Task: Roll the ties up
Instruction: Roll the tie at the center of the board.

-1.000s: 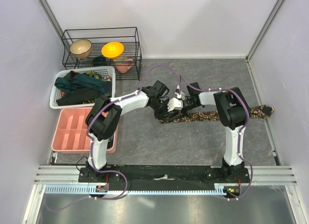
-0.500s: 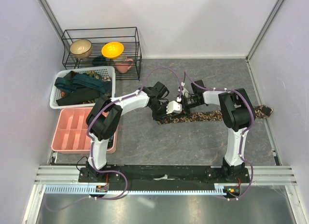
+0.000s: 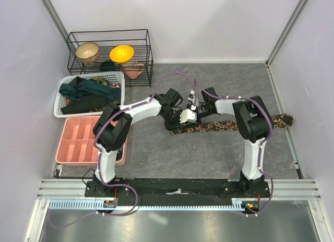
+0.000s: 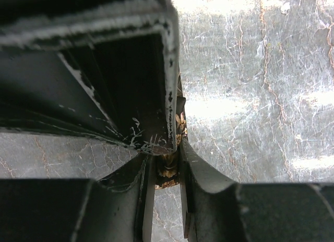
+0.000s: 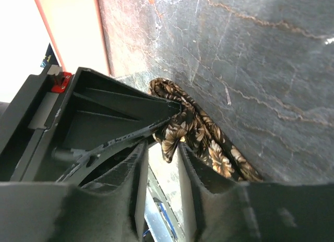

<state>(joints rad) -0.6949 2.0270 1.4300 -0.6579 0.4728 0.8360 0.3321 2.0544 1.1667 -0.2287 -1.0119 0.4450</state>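
My left pincer [image 4: 167, 171] pinches the speckled tie [image 3: 219, 125] by its end and the right pincer is closing on it (roll barely begun); next, turn it over itself.

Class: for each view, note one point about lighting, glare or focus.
Top external: even light, sharp, the tie clearly patterned. Left wrist: strong glare whitens the table; the near left fingers are dark and soft. Right wrist: tie sharp, upper-left corner blown out.
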